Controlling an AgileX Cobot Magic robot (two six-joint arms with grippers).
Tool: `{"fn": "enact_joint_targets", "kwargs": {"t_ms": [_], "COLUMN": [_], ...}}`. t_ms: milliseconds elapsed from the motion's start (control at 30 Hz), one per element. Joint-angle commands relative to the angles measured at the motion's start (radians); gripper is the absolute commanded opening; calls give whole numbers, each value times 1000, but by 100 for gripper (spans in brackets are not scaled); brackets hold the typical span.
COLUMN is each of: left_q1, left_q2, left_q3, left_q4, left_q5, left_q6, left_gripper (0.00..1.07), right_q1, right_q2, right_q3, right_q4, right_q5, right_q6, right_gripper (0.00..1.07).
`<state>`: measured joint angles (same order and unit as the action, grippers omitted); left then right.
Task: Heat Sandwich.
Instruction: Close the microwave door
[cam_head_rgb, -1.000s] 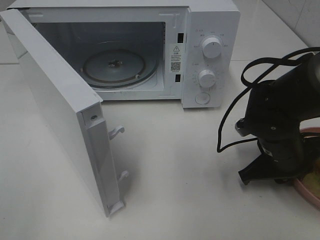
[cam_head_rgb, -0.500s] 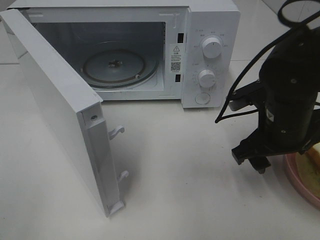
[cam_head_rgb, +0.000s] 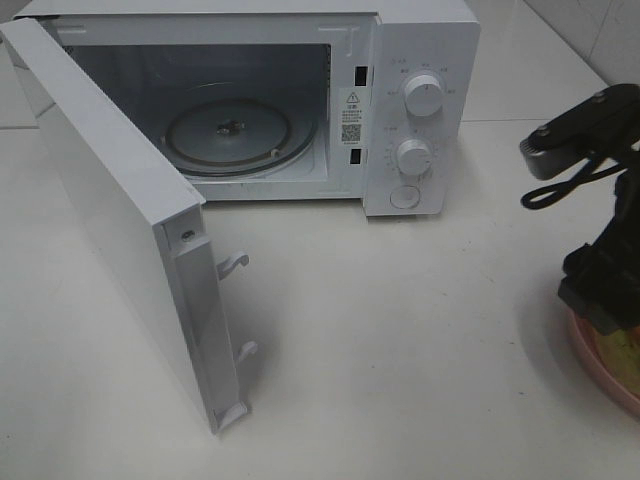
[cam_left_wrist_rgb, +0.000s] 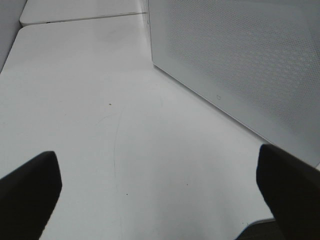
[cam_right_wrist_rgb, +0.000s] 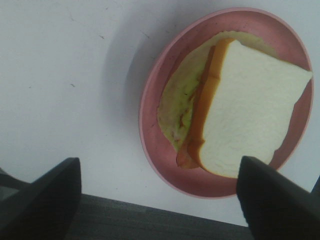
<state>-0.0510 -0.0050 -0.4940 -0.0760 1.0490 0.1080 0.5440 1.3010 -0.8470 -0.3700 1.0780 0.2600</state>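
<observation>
From the high camera, a white box-shaped microwave (cam_head_rgb: 300, 100) stands on the white table (cam_head_rgb: 400, 350) with its door (cam_head_rgb: 120, 230) swung wide and the round glass turntable (cam_head_rgb: 240, 135) bare; the black right arm (cam_head_rgb: 600, 270) hangs over a pink round plate (cam_head_rgb: 600, 365) at the table's right edge. The left wrist view shows the left gripper (cam_left_wrist_rgb: 160, 190) with jaws spread wide over bare table beside the door. The right wrist view shows the right gripper (cam_right_wrist_rgb: 160, 200), jaws apart and holding nothing, above the white-bread sandwich (cam_right_wrist_rgb: 235, 110) lying on the plate.

One microwave (cam_head_rgb: 300, 100), one sandwich (cam_right_wrist_rgb: 240, 110), one plate (cam_right_wrist_rgb: 160, 150), two knobs (cam_head_rgb: 423, 97).
</observation>
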Motion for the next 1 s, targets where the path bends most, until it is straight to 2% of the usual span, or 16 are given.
{"fn": "enact_joint_targets", "kwargs": {"t_ms": [33, 267, 367, 567, 633, 767, 833, 867, 933, 1000], "left_q1": [3, 3, 3, 3, 3, 3, 3, 3, 3, 3], "left_q2": [-15, -15, -15, -15, -15, -15, -15, -15, -15, -15], "left_q3": [2, 2, 2, 2, 2, 2, 2, 2, 2, 2], "left_q4": [-5, -5, -5, -5, -5, -5, -5, -5, -5, -5], "left_q5": [-12, -12, -12, -12, -12, -12, -12, -12, -12, -12], "left_q6": [-8, -8, -8, -8, -8, -8, -8, -8, -8, -8], "left_gripper": [100, 100, 100, 100, 100, 100, 100, 100, 100, 100], "right_q1": [6, 6, 6, -5, -20, -152, -182, -238, -257, -318], "right_q2": [-103, -344, -401, -675, -714, -900, -939, -1012, -1039, -1114], "right_q3": [-2, -2, 0, 43, 58, 111, 121, 141, 154, 196], "right_q4": [53, 175, 194, 233, 236, 259, 270, 295, 309, 336], "right_q5": [45, 135, 168, 186, 186, 146, 131, 110, 103, 103], "right_q6": [-62, -164, -174, -176, -175, -185, -190, -197, -202, -207], "right_gripper": [81, 81, 81, 81, 81, 81, 81, 81, 81, 81]}}
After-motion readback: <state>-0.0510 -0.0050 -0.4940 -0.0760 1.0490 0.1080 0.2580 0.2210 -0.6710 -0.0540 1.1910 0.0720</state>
